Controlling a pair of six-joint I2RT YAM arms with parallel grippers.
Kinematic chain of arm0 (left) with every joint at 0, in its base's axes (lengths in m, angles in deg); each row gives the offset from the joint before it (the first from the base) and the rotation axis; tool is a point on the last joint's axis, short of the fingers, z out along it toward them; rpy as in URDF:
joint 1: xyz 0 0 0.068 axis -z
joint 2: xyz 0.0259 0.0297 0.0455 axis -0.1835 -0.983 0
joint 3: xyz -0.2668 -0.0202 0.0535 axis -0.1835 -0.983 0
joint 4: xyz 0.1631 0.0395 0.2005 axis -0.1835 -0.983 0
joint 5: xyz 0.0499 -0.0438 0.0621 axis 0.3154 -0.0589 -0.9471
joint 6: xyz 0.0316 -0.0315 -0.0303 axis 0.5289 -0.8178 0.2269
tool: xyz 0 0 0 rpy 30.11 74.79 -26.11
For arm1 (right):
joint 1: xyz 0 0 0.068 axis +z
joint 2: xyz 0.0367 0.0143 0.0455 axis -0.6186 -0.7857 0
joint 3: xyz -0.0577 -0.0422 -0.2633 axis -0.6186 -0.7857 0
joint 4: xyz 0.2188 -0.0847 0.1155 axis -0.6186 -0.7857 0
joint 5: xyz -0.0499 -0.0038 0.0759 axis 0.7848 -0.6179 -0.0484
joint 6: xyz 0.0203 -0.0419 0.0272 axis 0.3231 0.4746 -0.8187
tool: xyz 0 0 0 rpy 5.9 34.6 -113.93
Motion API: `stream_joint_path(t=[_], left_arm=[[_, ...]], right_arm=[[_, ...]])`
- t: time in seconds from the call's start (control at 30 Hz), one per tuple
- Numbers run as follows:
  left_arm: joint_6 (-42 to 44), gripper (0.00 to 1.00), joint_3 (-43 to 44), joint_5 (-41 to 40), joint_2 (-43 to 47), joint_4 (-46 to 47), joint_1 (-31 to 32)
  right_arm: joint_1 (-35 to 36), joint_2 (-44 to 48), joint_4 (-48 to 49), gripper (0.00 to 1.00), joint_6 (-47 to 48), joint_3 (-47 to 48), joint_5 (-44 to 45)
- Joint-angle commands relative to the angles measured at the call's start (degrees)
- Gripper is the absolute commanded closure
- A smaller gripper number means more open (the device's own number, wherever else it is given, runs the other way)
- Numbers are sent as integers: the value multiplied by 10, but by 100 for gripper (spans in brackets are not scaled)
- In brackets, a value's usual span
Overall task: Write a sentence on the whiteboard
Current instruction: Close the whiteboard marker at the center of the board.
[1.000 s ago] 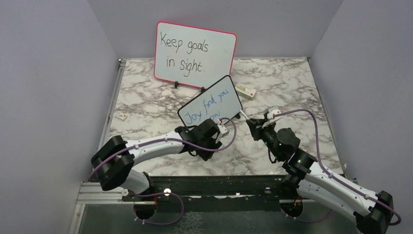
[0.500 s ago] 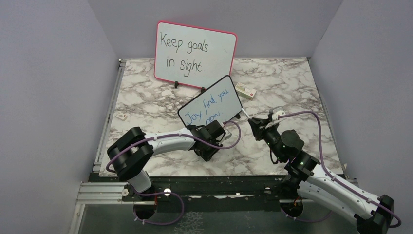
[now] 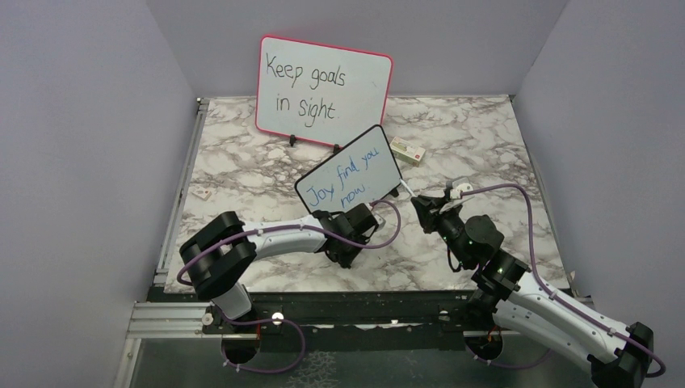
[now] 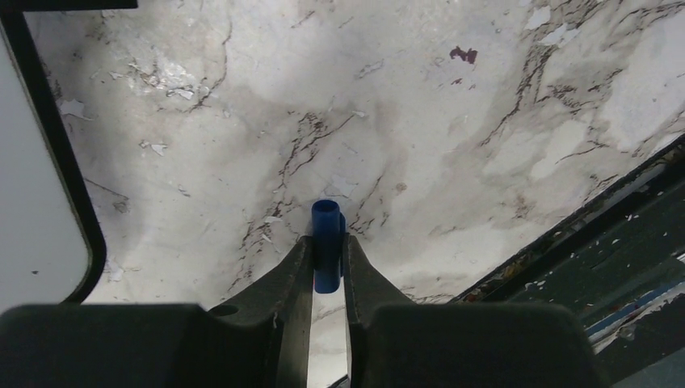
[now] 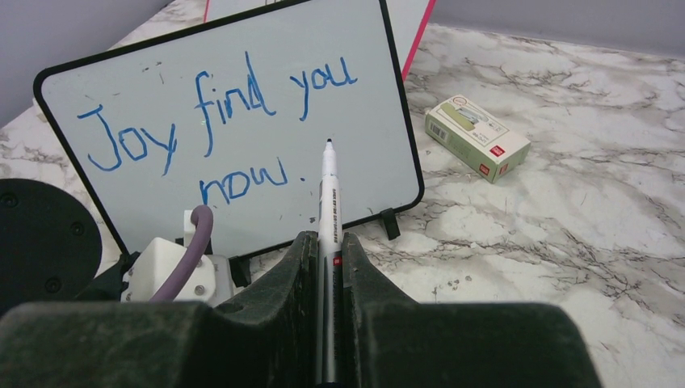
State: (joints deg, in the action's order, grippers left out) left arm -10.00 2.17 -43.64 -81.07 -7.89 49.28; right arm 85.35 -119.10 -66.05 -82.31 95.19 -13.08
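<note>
The small black-framed whiteboard (image 3: 349, 170) stands tilted mid-table on little feet. Its blue sentence (image 3: 347, 173) reads "Joy find you now." and shows clearly in the right wrist view (image 5: 218, 113). My right gripper (image 5: 327, 242) is shut on a white marker (image 5: 329, 194), whose uncapped tip stands just in front of the board's lower right, past "now."; in the top view this gripper (image 3: 422, 212) is right of the board. My left gripper (image 4: 327, 246) is shut on the blue marker cap (image 4: 326, 217) low over the marble, below the board (image 4: 69, 174). It lies in front of the board in the top view (image 3: 346, 241).
The pink-framed whiteboard (image 3: 323, 89) with black "Keep goals in sight." stands at the back. A small green-and-white box (image 3: 408, 151) lies right of the boards. A small white piece (image 3: 202, 193) lies at the left. The table's front edge (image 4: 582, 234) is near the left gripper.
Over the last second my left arm's elbow swung in and its gripper dropped clear of the board, uncovering "now." The right gripper shifted slightly. The left gripper also closed on the blue marker cap.
</note>
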Motion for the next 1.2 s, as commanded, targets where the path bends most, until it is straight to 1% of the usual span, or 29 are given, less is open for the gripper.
stream_joint_path(t=[0.0, 0.2, 0.43, 0.57, 0.7, 1.03, 1.07, 1.17], left_arm=[[-47, 81, -16, -30, -2, 11, 27], [-62, 78, -29, -36, -3, 9, 33], [-64, 71, -18, -48, -8, -15, 54], [-75, 71, -20, -59, -4, -26, 65], [-85, 72, -23, -71, -5, -41, 68], [-110, 73, -25, -83, -4, -60, 80], [-111, 75, -26, -83, -5, -60, 80], [-111, 84, -32, -87, -5, -59, 81]], right_arm=[[-3, -1, 21, 100, -6, -7, 16], [-3, -7, 22, 99, -6, -6, 11], [-3, -6, 20, 100, -6, -6, 12], [-3, -8, 22, 100, -6, -6, 11], [-3, -9, 22, 99, -7, -6, 9], [-3, -13, 24, 100, -7, -7, 9], [-3, -14, 24, 100, -7, -7, 8], [-3, -16, 24, 100, -7, -6, 9]])
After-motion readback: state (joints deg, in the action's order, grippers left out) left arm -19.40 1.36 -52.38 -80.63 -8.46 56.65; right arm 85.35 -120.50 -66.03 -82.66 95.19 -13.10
